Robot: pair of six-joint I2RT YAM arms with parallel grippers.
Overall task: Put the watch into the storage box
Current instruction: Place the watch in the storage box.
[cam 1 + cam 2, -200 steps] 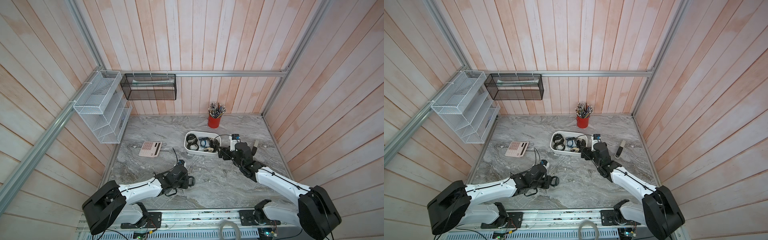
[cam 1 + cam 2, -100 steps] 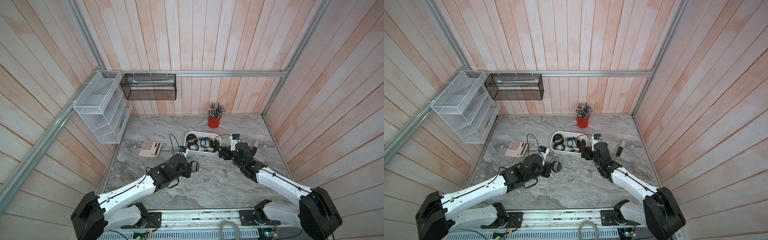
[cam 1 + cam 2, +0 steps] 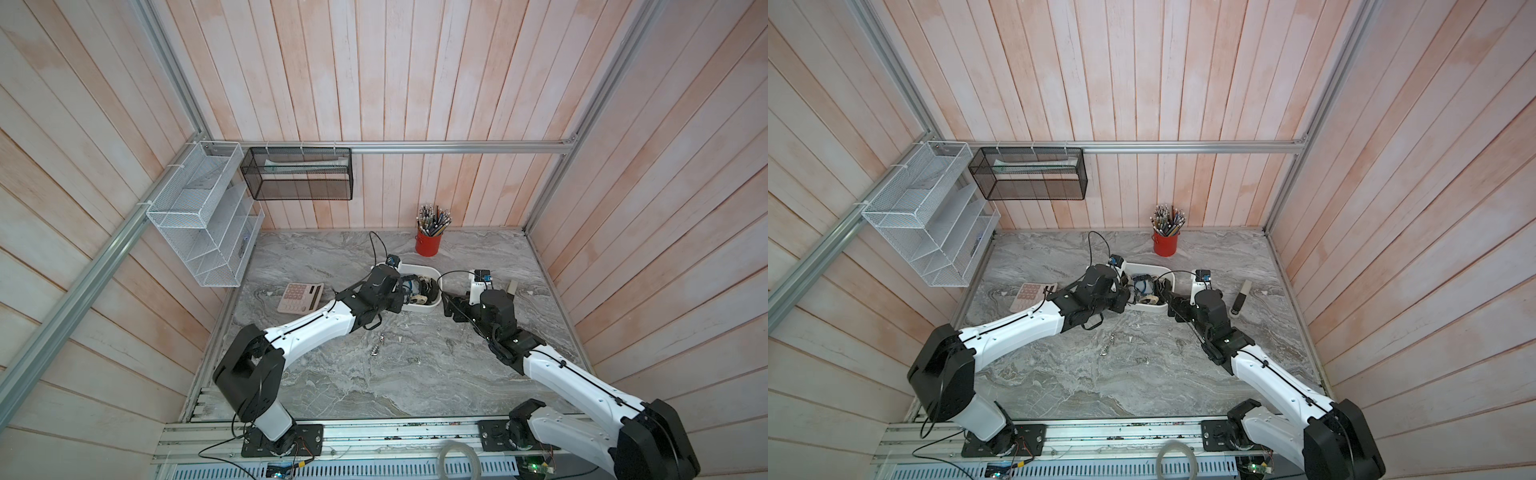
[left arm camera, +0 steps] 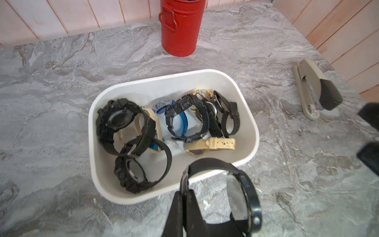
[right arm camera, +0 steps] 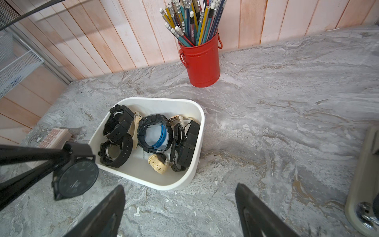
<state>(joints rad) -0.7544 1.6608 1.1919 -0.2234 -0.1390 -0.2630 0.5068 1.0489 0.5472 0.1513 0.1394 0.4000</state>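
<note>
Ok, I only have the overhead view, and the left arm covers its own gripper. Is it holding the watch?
Observer: Yes. The left wrist view shows the left gripper shut on the strap of a black watch.
Operator: Is it in the storage box yet?
Observer: Not yet. The right wrist view shows it held in the air by a corner of the storage box, apart from the other watches lying inside.
</note>
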